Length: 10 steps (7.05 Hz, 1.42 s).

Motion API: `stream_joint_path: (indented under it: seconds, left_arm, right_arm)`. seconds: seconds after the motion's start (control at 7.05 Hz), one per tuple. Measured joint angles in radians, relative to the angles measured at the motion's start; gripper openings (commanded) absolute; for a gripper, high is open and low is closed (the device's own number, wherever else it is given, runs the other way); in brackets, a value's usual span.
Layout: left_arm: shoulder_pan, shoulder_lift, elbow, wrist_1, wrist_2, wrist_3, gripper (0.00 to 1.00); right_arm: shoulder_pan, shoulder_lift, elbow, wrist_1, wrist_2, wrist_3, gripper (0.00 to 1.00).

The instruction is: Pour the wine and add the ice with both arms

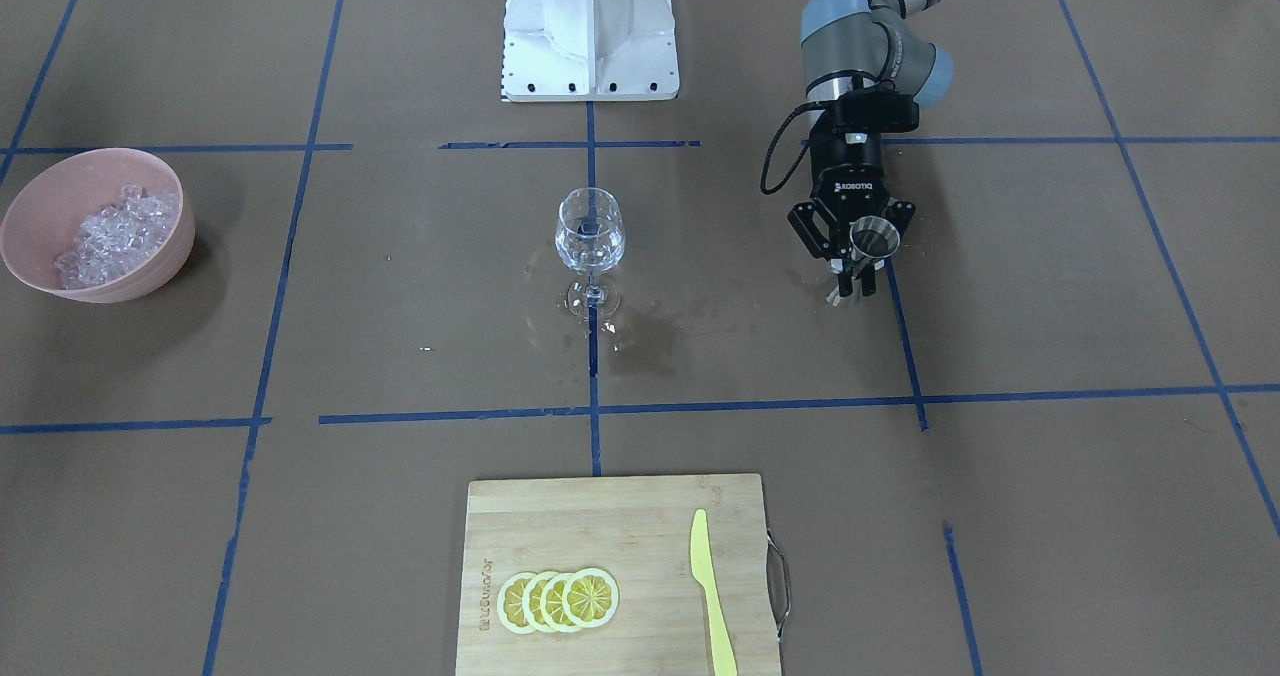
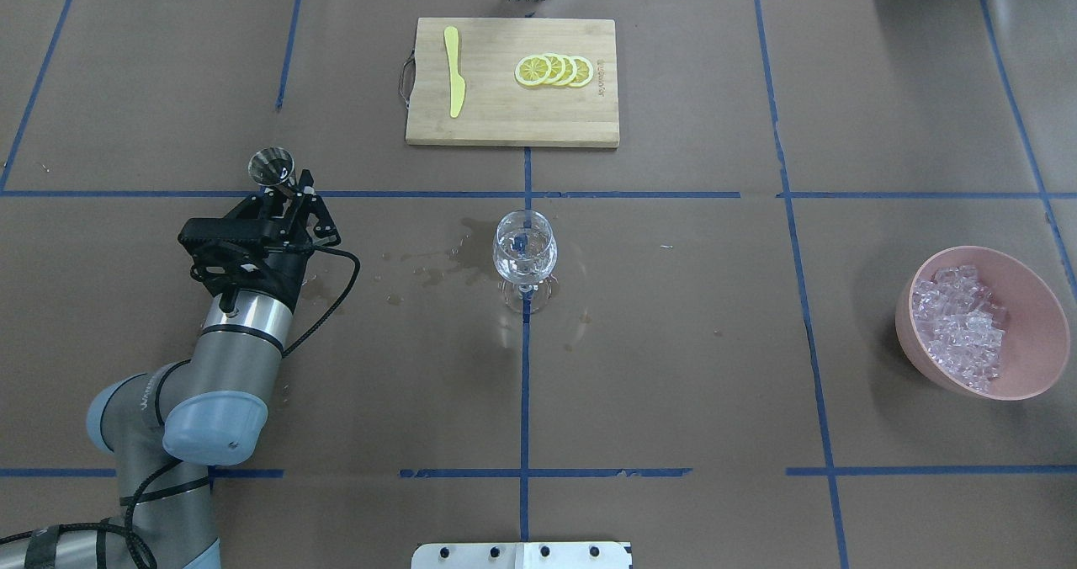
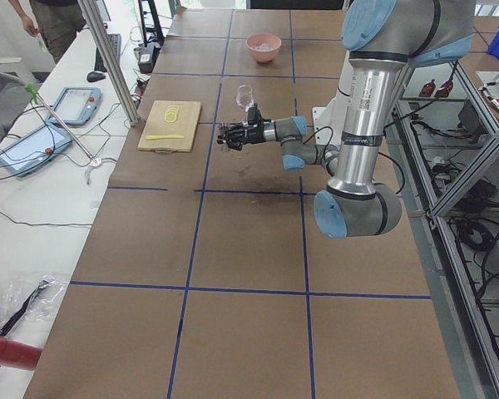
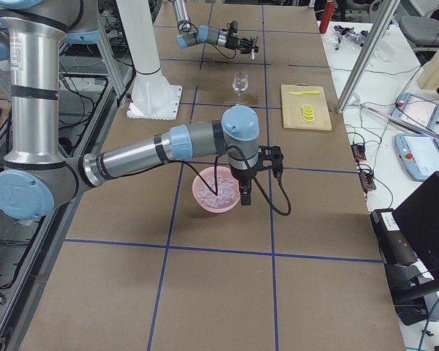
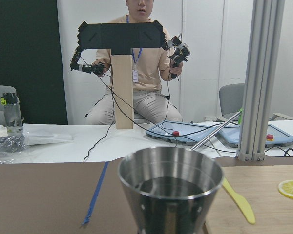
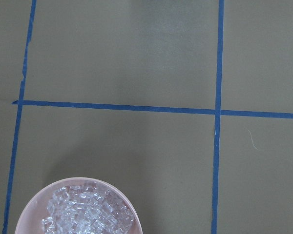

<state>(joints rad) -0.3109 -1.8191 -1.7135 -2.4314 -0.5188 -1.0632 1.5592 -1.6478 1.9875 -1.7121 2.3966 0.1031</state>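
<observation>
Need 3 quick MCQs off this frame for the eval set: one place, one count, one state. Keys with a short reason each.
1. Where is the ice?
A. in the glass
B. loose on the table
C. in the pink bowl

2. How many lemon slices lie on the board?
A. four
B. two
C. six

3. What is the left gripper doing?
A. open, empty
B. shut on the metal cup
C. shut on the knife

Key:
1 C, the cubes lie heaped inside the bowl.
2 A, four overlapping slices sit in a row.
3 B, it clamps the upright cup above the table.
</observation>
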Motion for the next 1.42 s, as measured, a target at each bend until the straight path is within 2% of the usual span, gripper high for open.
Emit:
stream_joint_path:
  seconds: [0.57, 1.42]
  left_arm:
    - [0.016, -0.1, -0.04, 0.001, -0.035, 0.047, 0.0]
    - [0.095, -0.198, -0.077, 0.017, -0.029, 0.359, 0.0]
  right_arm:
    - [-0.011, 0.011, 0.002, 0.002, 0.003, 0.01, 1.0]
    - [-0.014, 0.013, 0.002, 0.002, 0.004, 0.01, 1.0]
